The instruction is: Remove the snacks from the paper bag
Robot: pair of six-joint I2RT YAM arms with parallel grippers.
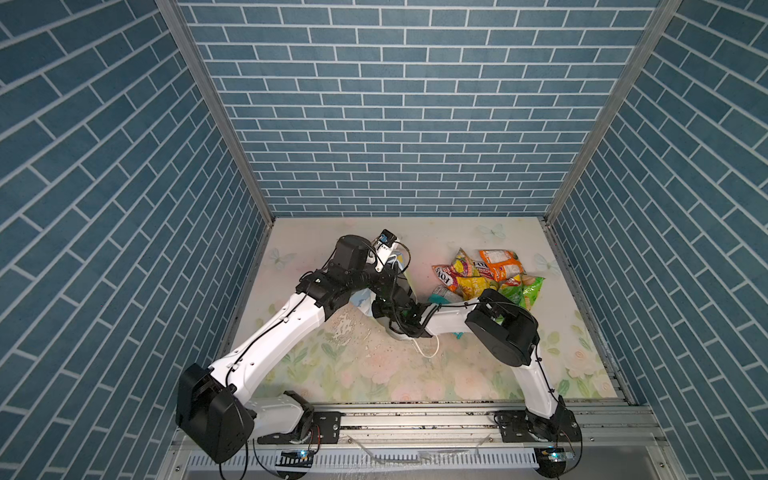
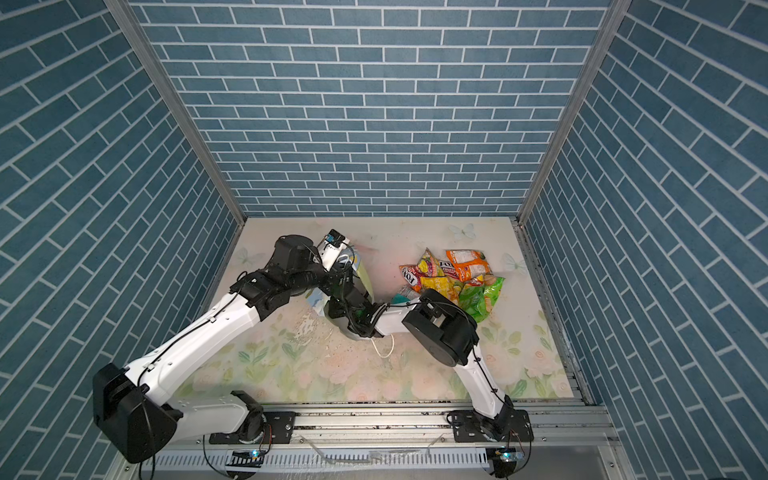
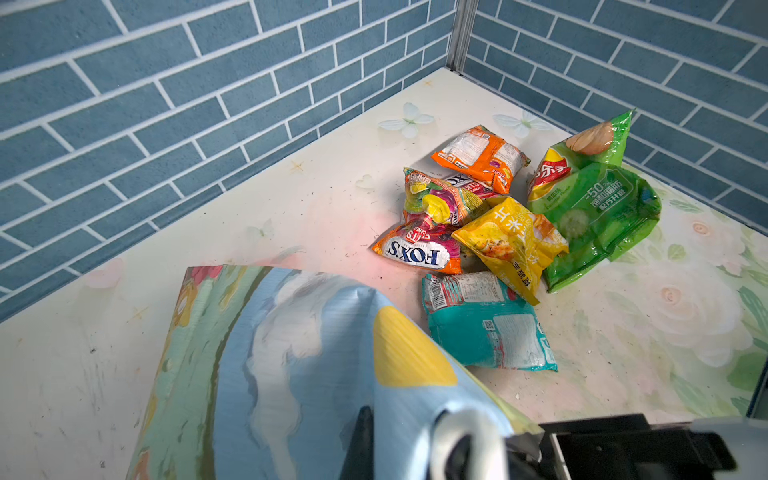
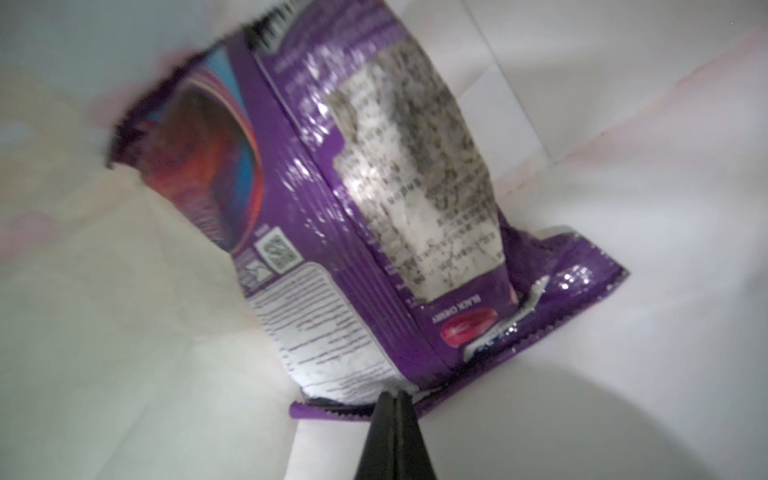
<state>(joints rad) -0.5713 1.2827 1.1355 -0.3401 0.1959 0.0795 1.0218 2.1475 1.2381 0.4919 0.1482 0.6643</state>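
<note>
The paper bag [image 3: 291,374], printed with blue sky and clouds, lies tipped on the table; both arms cover most of it in both top views [image 1: 360,300] [image 2: 365,277]. My left gripper [image 3: 411,449] is shut on the bag's rim. My right gripper [image 4: 392,395] reaches inside the white interior [image 4: 623,166]. It is shut on the serrated edge of a purple snack packet [image 4: 374,208]. Several other snacks [image 1: 486,276] [image 2: 455,276] [image 3: 498,232] lie piled on the table right of the bag: orange, yellow, teal, green and fruit print.
The floral table cover [image 1: 374,374] is enclosed by blue brick-pattern walls [image 1: 415,124] at the back and on both sides. A white cord handle [image 1: 430,351] trails from the bag toward the front. A metal rail [image 1: 415,419] with the arm bases runs along the front edge.
</note>
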